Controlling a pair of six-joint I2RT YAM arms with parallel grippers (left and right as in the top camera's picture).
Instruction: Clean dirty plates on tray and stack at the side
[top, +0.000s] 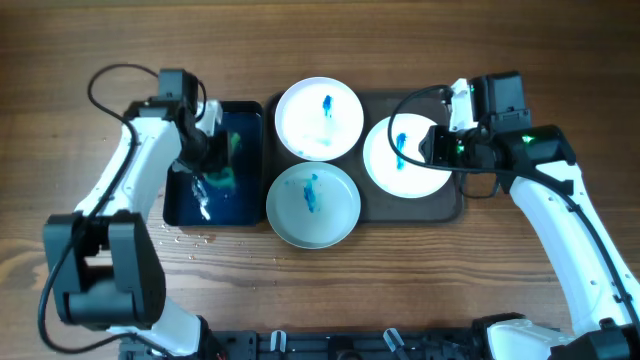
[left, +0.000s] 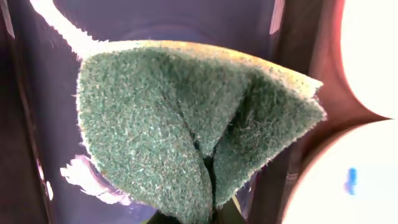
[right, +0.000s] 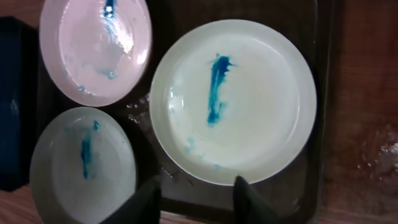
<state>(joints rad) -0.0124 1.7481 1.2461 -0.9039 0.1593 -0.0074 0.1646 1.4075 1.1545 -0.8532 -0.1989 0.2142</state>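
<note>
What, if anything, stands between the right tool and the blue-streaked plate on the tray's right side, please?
Nothing visible. The right tool hangs open at the plate's near rim, with only the plate beneath; the other two plates sit off to the side.

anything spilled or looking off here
Yes. Water drops lie on the wooden table just in front of the blue basin, and more wet specks sit on the tray between the plates. All three carry blue smears, the dirt to be cleaned. Nothing looks broken.
</note>
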